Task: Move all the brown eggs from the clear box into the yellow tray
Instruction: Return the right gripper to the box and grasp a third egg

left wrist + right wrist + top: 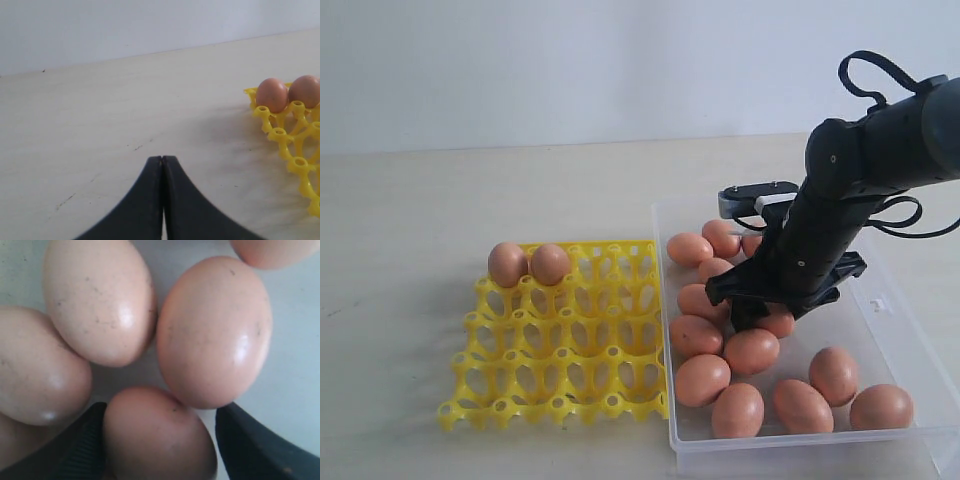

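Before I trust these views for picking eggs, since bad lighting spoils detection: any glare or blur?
Exterior view: soft even light, no harsh shadows. Right wrist view: white glare spots on the eggs, fingers soft-edged. Left wrist view: close fingers slightly blurred, no glare.

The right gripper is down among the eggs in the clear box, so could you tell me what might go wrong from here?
1. The right gripper straddles one brown egg, and neighbouring eggs crowd it; closing could knock or pinch them.
2. Smooth, rounded shell: the egg may slip on lifting.
3. The yellow tray lies beyond the clear box wall; a low carry could clip it.
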`<action>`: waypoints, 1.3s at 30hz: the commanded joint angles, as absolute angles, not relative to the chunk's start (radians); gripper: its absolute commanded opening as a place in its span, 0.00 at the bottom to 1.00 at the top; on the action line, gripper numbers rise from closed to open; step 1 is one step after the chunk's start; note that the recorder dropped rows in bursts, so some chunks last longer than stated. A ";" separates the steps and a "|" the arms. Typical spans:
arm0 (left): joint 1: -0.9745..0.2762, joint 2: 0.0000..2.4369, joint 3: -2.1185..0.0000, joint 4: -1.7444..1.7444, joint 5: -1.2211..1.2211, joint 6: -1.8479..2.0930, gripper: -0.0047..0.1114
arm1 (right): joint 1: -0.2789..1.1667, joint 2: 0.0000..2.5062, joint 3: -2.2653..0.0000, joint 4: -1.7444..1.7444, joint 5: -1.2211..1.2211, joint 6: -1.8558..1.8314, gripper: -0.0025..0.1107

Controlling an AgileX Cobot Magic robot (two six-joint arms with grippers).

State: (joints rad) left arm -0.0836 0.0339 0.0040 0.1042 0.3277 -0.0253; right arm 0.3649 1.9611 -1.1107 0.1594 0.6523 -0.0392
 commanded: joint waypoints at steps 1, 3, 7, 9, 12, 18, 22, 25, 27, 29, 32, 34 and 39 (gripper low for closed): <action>-0.091 0.036 0.000 0.098 0.316 -0.030 0.04 | 0.378 1.966 -1.105 0.154 0.664 -0.069 0.56; -0.091 0.036 0.000 0.098 0.316 -0.030 0.04 | 0.383 1.966 -1.105 0.154 0.652 -0.087 0.56; -0.091 0.036 0.000 0.098 0.316 -0.030 0.04 | 0.396 1.962 -1.105 0.154 0.608 -0.125 0.55; -0.091 0.036 0.000 0.100 0.316 -0.030 0.04 | 0.407 1.957 -1.105 0.155 0.582 -0.144 0.53; -0.091 0.036 0.000 0.102 0.316 -0.030 0.04 | 0.418 1.955 -1.105 0.155 0.561 -0.157 0.37; -0.091 0.036 0.000 0.102 0.316 -0.030 0.04 | 0.425 1.955 -1.105 0.151 0.590 -0.157 0.02; -0.091 0.036 0.000 0.102 0.316 -0.030 0.04 | 0.425 1.953 -1.105 0.154 0.647 -0.155 0.02; -0.091 0.036 0.000 0.102 0.316 -0.030 0.04 | 0.425 1.945 -1.105 0.175 0.724 -0.145 0.02; -0.091 0.036 0.000 0.102 0.316 -0.030 0.04 | 0.425 1.939 -1.105 0.181 0.749 -0.129 0.02; -0.091 0.036 0.000 0.102 0.316 -0.030 0.04 | 0.425 1.932 -1.105 0.176 0.742 -0.131 0.05; -0.091 0.036 0.000 0.102 0.316 -0.030 0.04 | 0.425 1.930 -1.105 0.176 0.722 -0.131 0.19; -0.091 0.036 0.000 0.102 0.316 -0.030 0.04 | 0.425 1.930 -1.105 0.176 0.713 -0.129 0.31; -0.091 0.036 0.000 0.102 0.316 -0.030 0.04 | 0.425 1.930 -1.105 0.176 0.683 -0.129 0.48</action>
